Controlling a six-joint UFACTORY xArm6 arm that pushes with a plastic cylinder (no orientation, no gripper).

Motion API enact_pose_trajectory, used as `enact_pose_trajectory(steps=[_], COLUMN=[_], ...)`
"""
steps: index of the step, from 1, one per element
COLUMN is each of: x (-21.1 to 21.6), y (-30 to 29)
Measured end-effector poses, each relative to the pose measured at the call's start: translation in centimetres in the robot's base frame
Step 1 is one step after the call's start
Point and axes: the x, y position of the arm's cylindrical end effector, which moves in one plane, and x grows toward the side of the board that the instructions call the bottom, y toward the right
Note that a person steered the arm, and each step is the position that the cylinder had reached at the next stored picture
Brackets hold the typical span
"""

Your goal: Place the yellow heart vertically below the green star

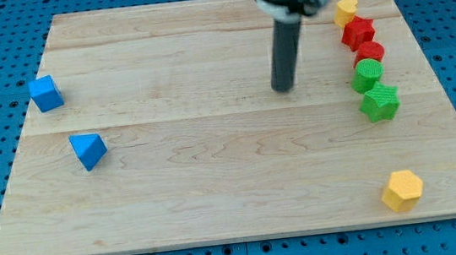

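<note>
My tip [282,89] sits on bare board touching nothing, well left of the right-edge column: yellow heart [346,10] at top, 2 red blocks (shapes unclear) [360,32], green cylinder [367,72], green star [380,102]. Yellow hexagon [402,190] lower right.

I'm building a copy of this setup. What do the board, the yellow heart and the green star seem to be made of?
Board: pale wood, matte, with visible grain and plank seams. Yellow heart and green star: uniformly coloured, slightly glossy, probably plastic or painted wood; I cannot tell which.
</note>
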Motion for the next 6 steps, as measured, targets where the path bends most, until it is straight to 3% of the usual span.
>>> enact_pose_trajectory(steps=[2,3,4,6], x=[-14.7,-15.5,-13.2,-11.7], y=[7.8,19.7,22.0,5.6])
